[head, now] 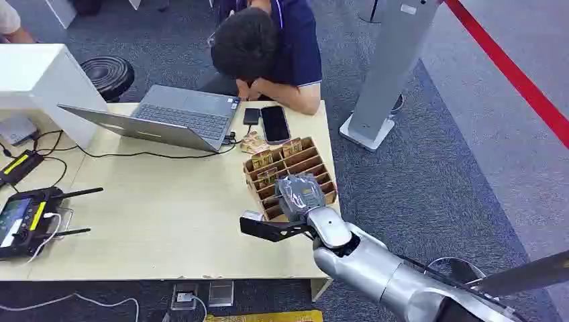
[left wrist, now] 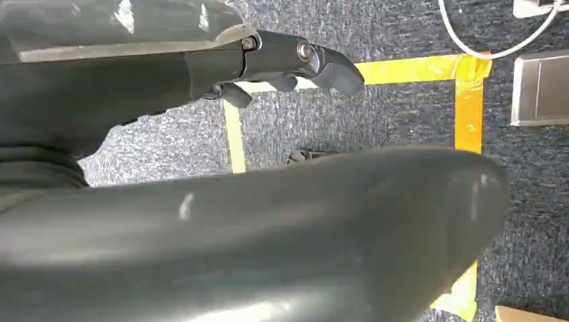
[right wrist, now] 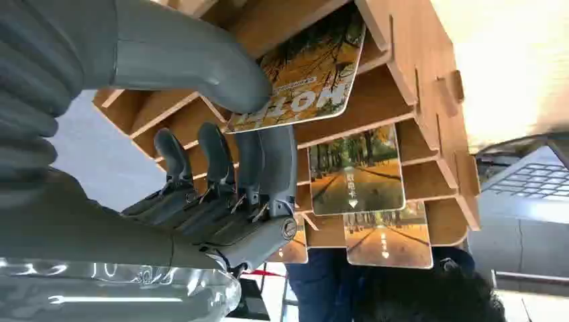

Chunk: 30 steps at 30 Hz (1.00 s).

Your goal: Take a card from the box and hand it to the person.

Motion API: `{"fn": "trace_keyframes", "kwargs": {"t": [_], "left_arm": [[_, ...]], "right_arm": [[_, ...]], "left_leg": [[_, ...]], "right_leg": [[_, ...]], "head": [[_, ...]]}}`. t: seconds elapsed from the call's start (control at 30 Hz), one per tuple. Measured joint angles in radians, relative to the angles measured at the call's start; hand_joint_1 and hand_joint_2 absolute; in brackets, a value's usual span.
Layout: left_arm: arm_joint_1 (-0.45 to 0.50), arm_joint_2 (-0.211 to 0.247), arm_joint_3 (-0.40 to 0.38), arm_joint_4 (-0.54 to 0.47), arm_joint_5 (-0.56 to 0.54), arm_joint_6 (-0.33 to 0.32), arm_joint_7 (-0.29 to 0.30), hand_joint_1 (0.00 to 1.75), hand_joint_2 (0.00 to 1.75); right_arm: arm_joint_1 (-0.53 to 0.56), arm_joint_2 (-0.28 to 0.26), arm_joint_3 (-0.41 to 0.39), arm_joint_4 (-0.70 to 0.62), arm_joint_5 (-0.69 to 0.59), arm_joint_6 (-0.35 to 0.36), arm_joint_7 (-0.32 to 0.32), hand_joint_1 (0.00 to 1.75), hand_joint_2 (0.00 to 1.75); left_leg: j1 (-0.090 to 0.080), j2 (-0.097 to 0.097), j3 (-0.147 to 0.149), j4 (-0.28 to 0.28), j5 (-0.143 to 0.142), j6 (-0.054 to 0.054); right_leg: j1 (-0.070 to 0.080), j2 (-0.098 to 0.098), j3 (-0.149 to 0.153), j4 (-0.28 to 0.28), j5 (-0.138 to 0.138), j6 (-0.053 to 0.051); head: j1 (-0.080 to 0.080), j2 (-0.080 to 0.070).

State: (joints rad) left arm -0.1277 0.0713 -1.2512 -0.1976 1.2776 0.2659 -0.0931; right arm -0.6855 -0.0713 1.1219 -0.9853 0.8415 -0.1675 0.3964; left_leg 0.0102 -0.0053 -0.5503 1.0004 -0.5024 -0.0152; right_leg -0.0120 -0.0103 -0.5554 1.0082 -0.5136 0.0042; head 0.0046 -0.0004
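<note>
A slotted wooden box (head: 315, 161) stands at the table's right end, with autumn-picture cards (head: 262, 159) in its far slots. My right hand (head: 300, 194) hovers over the box's near slots. In the right wrist view this hand (right wrist: 228, 168) pinches one card (right wrist: 308, 74) between thumb and fingers, the card still at its slot in the box (right wrist: 402, 60). Three more cards (right wrist: 355, 171) sit in slots beyond it. A person (head: 268, 47) leans on the table's far edge, head down. My left hand (left wrist: 288, 57) hangs above carpet and holds nothing.
On the table (head: 161, 215) lie an open laptop (head: 174, 117), a black phone (head: 275, 124), loose cards (head: 251, 143) and a controller (head: 23, 218) with cables. A white box (head: 40, 80) stands at the far left. A grey stand (head: 386, 74) rises beyond the table's right end.
</note>
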Motion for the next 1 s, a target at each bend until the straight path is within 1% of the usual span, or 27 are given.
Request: {"fn": "trace_keyframes", "kwargs": {"t": [0.33,0.43,0.5,0.57,0.67,0.7,0.77,0.9,1.0], "left_arm": [[0.0,0.0,-0.001,0.0,-0.013,-0.014,-0.015,0.0,0.0],[0.0,0.0,-0.001,0.0,-0.01,-0.014,-0.015,0.0,0.0],[0.0,0.0,-0.001,0.0,-0.01,-0.015,-0.012,0.0,0.0],[0.0,0.0,-0.001,0.0,-0.01,-0.014,-0.009,0.0,0.0],[0.0,0.0,-0.001,0.0,-0.01,-0.013,-0.003,0.0,0.0],[0.0,0.0,-0.001,0.0,-0.009,-0.013,-0.003,0.0,0.0],[0.001,0.001,-0.001,0.0,-0.003,-0.013,-0.003,0.0,0.0],[0.005,0.003,-0.001,0.0,0.006,-0.014,-0.005,0.0,0.0],[0.01,0.005,-0.001,0.0,0.011,-0.014,-0.007,0.0,0.0]], "right_arm": [[-0.001,0.004,0.0,0.011,0.001,-0.004,0.0,1.4,1.75],[-0.003,0.006,0.0,0.013,-0.008,0.01,-0.012,1.4,1.75],[-0.013,0.007,0.0,0.013,-0.025,0.045,-0.023,1.4,1.75],[-0.028,0.006,0.0,0.01,-0.053,0.111,-0.021,1.4,1.75],[-0.069,0.001,0.002,-0.013,-0.111,0.261,0.011,1.4,1.75],[-0.084,-0.003,0.003,-0.025,-0.128,0.297,0.021,1.4,1.75],[-0.108,-0.015,0.003,-0.054,-0.167,0.332,0.049,1.4,1.75],[-0.154,-0.047,-0.004,-0.127,-0.215,0.374,0.105,1.4,1.75],[-0.193,-0.074,-0.018,-0.209,-0.25,0.399,0.144,1.4,1.75]], "left_leg": [[0.0,0.0,0.0,0.0,0.0,0.0],[0.0,0.0,0.001,0.0,0.0,0.0],[0.0,0.001,0.001,0.0,0.0,0.0],[0.0,0.001,0.002,0.0,0.0,0.0],[0.0,0.002,0.003,0.0,0.0,0.0],[0.0,0.003,0.003,0.0,0.0,0.0],[0.0,0.002,0.003,0.0,0.0,0.0],[0.0,0.003,0.002,0.0,0.0,0.0],[0.0,0.003,0.002,0.0,0.0,0.0]], "right_leg": [[0.0,0.0,0.0,0.0,0.0,0.0],[0.0,0.0,0.0,0.0,0.0,0.0],[0.0,0.002,0.0,0.0,0.0,0.0],[0.0,0.002,0.001,0.0,0.0,0.0],[0.0,0.003,0.001,0.0,0.001,-0.001],[0.0,0.003,0.001,0.0,0.001,0.0],[0.0,0.002,0.001,0.0,0.001,0.0],[0.0,0.003,0.001,0.0,0.001,0.0],[0.0,0.003,0.001,0.0,0.001,0.0]], "head": [[0.0,0.0],[0.001,0.0],[0.001,0.0],[0.0,0.0],[0.0,0.0],[-0.001,0.0],[-0.001,0.0],[0.0,0.0],[0.002,0.0]]}}
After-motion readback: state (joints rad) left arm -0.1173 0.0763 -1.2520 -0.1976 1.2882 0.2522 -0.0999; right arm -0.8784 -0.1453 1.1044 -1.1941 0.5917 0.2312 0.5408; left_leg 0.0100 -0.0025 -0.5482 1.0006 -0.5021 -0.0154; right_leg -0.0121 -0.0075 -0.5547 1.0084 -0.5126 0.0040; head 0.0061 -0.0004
